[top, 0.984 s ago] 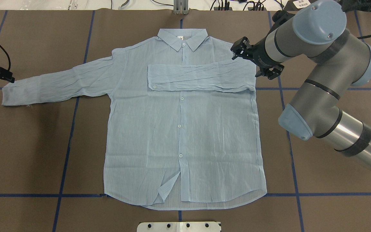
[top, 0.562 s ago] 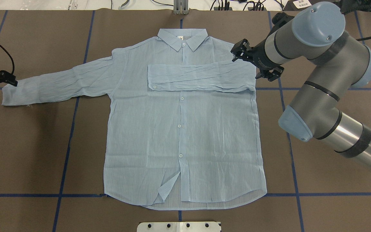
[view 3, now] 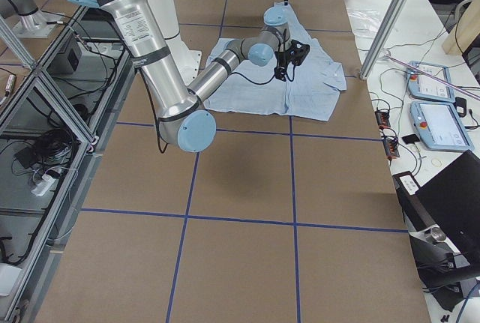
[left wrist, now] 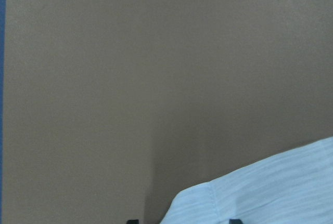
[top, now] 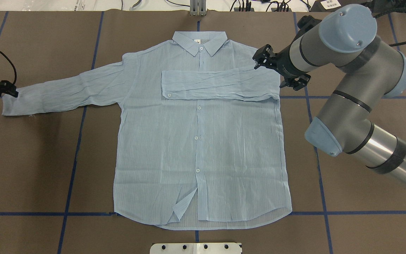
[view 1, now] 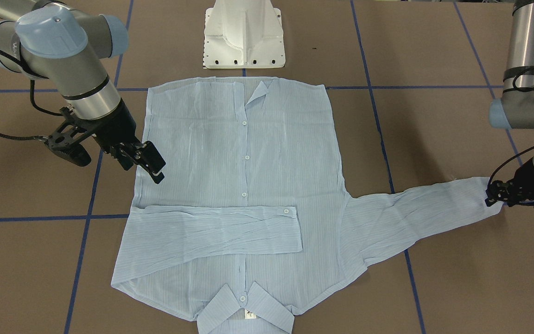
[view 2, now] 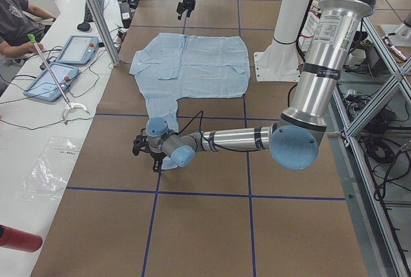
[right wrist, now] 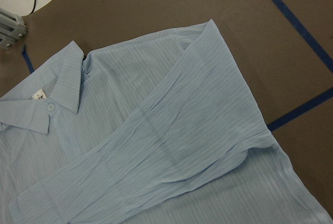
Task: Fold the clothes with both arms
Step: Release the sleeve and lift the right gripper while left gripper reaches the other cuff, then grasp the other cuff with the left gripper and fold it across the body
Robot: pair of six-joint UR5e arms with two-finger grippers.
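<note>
The pale-blue striped shirt (top: 199, 148) lies flat, buttoned side up, collar (top: 200, 41) at the far edge. One sleeve (top: 220, 84) is folded across the chest; it also shows in the right wrist view (right wrist: 171, 151). The other sleeve (top: 65, 91) lies stretched out to the left. My left gripper (top: 12, 93) is open at that sleeve's cuff (view 1: 492, 204), and the cuff edge (left wrist: 260, 193) lies between its fingertips. My right gripper (top: 277, 70) is open and empty, hovering above the shoulder beside the folded sleeve; it also shows in the front view (view 1: 144, 164).
The brown table cover (top: 30, 158) carries blue tape lines (top: 72, 169). The white pedestal base (view 1: 244, 37) stands at the shirt's hem side. An operator (view 2: 16, 23) sits at a side table with tablets (view 2: 64, 65).
My left gripper has moved a little down and inward onto the cuff of the stretched sleeve. My right gripper has barely shifted. The shirt has not moved.
</note>
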